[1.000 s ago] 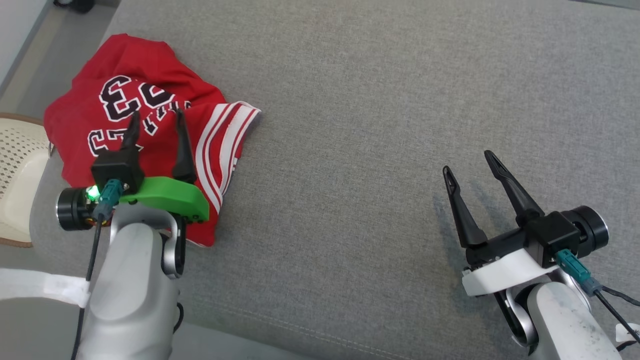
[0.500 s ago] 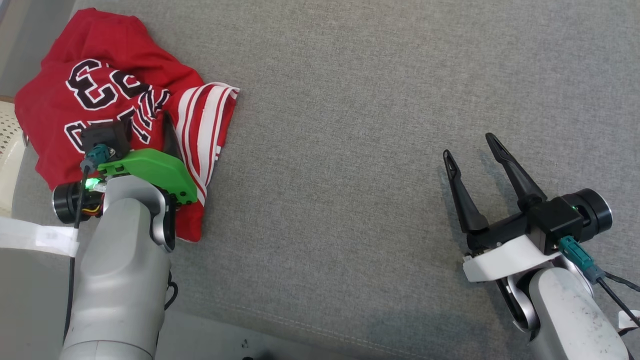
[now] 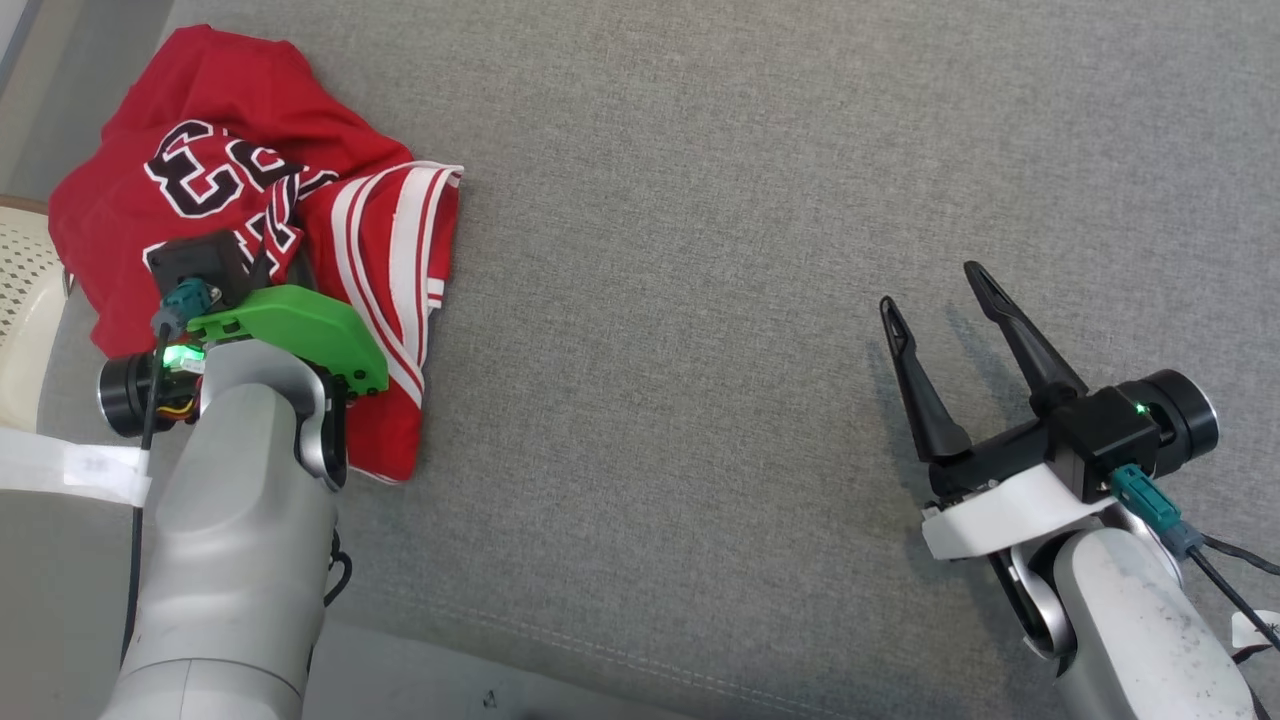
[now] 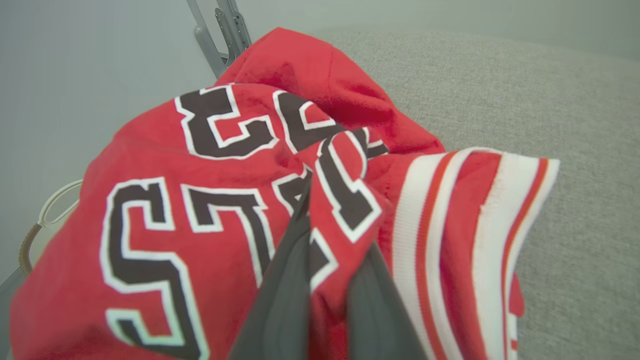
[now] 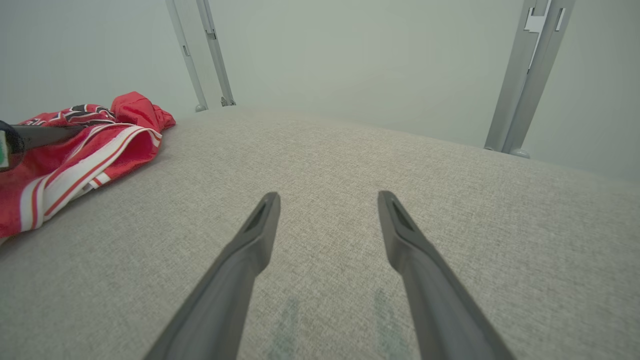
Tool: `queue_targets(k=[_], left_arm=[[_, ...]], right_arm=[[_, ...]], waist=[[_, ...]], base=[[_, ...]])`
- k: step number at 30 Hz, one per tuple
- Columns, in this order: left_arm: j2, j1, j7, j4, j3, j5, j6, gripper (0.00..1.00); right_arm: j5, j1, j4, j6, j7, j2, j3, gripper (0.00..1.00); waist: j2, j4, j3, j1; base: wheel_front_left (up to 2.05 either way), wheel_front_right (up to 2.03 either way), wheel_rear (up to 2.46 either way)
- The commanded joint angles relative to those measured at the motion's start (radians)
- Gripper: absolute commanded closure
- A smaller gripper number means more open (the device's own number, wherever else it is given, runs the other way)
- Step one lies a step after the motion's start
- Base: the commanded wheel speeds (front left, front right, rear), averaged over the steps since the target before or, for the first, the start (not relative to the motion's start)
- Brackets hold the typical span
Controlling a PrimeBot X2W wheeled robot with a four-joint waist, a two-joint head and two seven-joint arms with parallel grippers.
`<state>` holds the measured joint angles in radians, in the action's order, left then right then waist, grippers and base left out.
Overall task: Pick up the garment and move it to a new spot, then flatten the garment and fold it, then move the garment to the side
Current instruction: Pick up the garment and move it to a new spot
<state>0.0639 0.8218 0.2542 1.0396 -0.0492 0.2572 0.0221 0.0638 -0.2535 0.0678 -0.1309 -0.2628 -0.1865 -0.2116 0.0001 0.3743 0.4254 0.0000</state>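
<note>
Finding the garment (image 3: 240, 110) bunched in a red heap right at the left end effector (image 3: 283, 262), spreading ahead of its fingertips and out to both sides, with no clear long axis. Noting the striped hem trailing off to that end effector's right.

Pinching a raised fold of the lettered cloth between the two fingers, drawn in narrow around it.

Judging the grip as set and the lift as the step in hand. Needing next to rise and carry rightward from the left end effector, onto the bare gray surface (image 3: 650, 300) stretching between the two arms.

Keeping the right end effector (image 3: 930, 288) spread wide and empty, poised low over that surface, with the garment well apart and far off to its left.

Counting the left arm as by far the nearer, and so expecting the carry to fall to it alone.

Watching for the one pinched fold dragging the rest of the heap along, with the hem probably hanging lowest.
</note>
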Motion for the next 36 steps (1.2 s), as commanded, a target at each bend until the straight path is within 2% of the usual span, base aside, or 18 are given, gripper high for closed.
queue_targets(k=[1,9,15,20,30,36], left_arm=[[0.010,0.012,0.006,-0.011,0.001,-0.001,-0.001,1.00],[0.022,-0.043,0.012,-0.169,0.053,0.036,-0.034,1.00],[0.034,-0.098,0.012,-0.337,0.073,0.011,-0.024,1.00],[0.042,-0.128,0.011,-0.448,0.061,-0.007,-0.036,1.00],[0.054,-0.137,-0.064,-0.634,0.027,-0.002,-0.055,1.00],[0.039,-0.143,-0.135,-0.763,-0.004,0.017,-0.064,1.00]], right_arm=[[0.006,0.003,0.003,0.000,-0.004,0.004,-0.001,0.00],[0.022,0.038,0.010,0.000,-0.004,0.041,-0.003,0.00],[0.033,0.076,0.018,0.000,-0.004,0.074,0.009,0.00],[0.042,0.112,0.020,0.000,-0.004,0.101,0.018,0.00],[0.062,0.150,0.018,0.000,-0.004,0.131,0.023,0.00],[0.081,0.160,0.014,0.000,-0.004,0.135,0.025,0.00]], waist=[[-0.0001,0.002,-0.018,0.0000],[-0.0001,-0.017,-0.104,0.0000],[-0.0001,-0.042,-0.186,0.0000],[-0.0001,-0.075,-0.249,0.0000],[-0.0001,-0.181,-0.324,0.0000],[-0.0001,-0.276,-0.337,0.0000]], base=[[0.00,0.00,0.00],[0.00,0.00,0.00],[0.00,0.00,0.00],[0.00,0.00,0.00],[0.00,0.00,0.00],[0.00,0.00,0.00]])
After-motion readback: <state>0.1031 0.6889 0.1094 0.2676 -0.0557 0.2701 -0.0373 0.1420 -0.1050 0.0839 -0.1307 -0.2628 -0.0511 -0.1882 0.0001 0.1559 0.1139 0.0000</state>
